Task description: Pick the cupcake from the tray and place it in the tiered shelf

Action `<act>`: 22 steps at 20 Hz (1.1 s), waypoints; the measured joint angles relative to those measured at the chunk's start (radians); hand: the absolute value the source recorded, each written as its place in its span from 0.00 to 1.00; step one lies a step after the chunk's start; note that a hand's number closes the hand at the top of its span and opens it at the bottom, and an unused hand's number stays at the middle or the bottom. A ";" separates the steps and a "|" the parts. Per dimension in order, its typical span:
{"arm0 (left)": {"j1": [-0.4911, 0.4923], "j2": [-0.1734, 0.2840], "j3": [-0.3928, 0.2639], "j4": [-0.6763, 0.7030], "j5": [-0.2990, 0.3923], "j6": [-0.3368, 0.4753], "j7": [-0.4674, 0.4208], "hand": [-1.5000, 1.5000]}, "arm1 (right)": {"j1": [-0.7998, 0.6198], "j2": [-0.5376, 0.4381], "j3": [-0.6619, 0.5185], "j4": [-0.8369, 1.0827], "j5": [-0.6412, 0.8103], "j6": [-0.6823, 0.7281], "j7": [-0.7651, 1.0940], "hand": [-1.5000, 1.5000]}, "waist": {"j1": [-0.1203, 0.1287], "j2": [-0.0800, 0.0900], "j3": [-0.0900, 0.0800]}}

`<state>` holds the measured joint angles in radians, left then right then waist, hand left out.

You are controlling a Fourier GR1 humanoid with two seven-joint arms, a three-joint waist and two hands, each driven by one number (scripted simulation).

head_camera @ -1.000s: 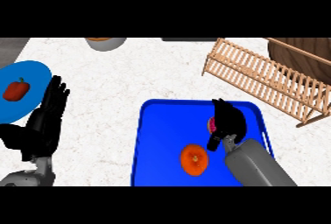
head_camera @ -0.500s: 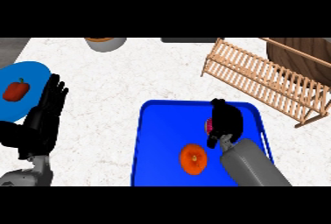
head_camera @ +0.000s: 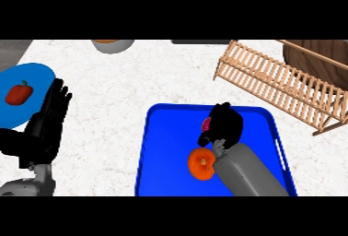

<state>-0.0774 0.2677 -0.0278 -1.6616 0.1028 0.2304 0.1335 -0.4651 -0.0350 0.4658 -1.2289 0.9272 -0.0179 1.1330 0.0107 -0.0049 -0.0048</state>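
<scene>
Since a second earlier, the right robot hand [head_camera: 224, 123] had curled round the pink cupcake [head_camera: 206, 123] on the blue rectangular tray [head_camera: 163, 152]; lifting toward the wooden slatted tiered shelf [head_camera: 285, 83] came next. The left robot hand [head_camera: 48, 120] rested open.

Grey forearms, black hands [head_camera: 44, 124] (fingered)

Blue tray [head_camera: 163, 156]; orange fruit [head_camera: 200, 164]; pink cupcake [head_camera: 206, 123]; black right hand [head_camera: 224, 125]; blue plate [head_camera: 17, 78], red pepper [head_camera: 19, 93].
</scene>
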 measured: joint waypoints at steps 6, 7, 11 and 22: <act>-0.003 -0.010 0.001 0.004 -0.007 0.000 0.006 0.50 | -0.051 0.016 0.046 -0.099 -0.015 -0.055 0.042 1.00 | -0.002 0.001 0.003; 0.002 -0.006 0.008 0.007 -0.001 -0.006 -0.001 0.50 | -0.064 0.017 0.039 -0.122 -0.002 -0.065 0.046 1.00 | -0.003 0.000 0.003; -0.004 -0.004 0.016 0.009 0.001 -0.005 0.008 0.50 | -0.127 0.020 -0.008 -0.222 0.071 -0.108 0.058 1.00 | -0.011 -0.004 0.004; 0.024 -0.006 0.024 -0.005 -0.008 0.001 0.006 0.50 | -0.228 0.025 -0.177 -0.416 0.368 -0.048 0.110 1.00 | -0.030 -0.011 0.003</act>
<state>-0.0535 0.2621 -0.0038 -1.6670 0.0948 0.2312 0.1396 -0.6930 -0.0102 0.2884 -1.6447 1.2952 -0.0657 1.2427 -0.0192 -0.0163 -0.0022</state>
